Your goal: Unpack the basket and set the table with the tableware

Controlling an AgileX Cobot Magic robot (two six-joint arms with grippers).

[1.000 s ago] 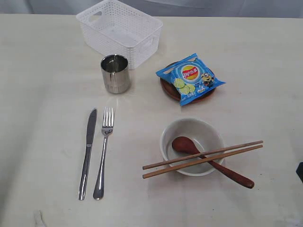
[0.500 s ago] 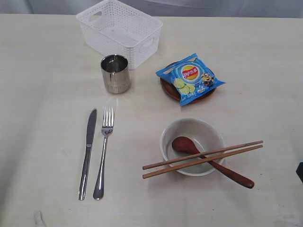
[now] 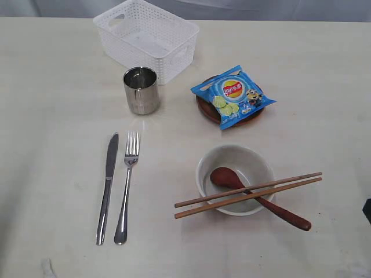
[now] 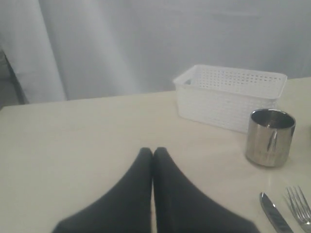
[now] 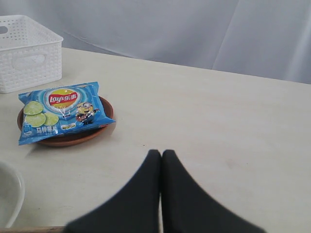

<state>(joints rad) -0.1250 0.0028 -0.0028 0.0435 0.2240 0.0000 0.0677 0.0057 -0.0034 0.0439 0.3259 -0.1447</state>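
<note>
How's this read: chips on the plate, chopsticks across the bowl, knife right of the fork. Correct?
No. The exterior view shows the knife left of the fork, not right. The chips do sit on the plate, and the chopsticks lie across the bowl.

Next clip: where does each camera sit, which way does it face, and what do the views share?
Exterior: high above the table, looking down on basket, cup, bowl and chips packet; no pincer shows.
Left wrist: low behind the shut left pincer, facing basket and cup.
Right wrist: low behind the shut right pincer, facing the chips packet.
Shared: basket in all three.
</note>
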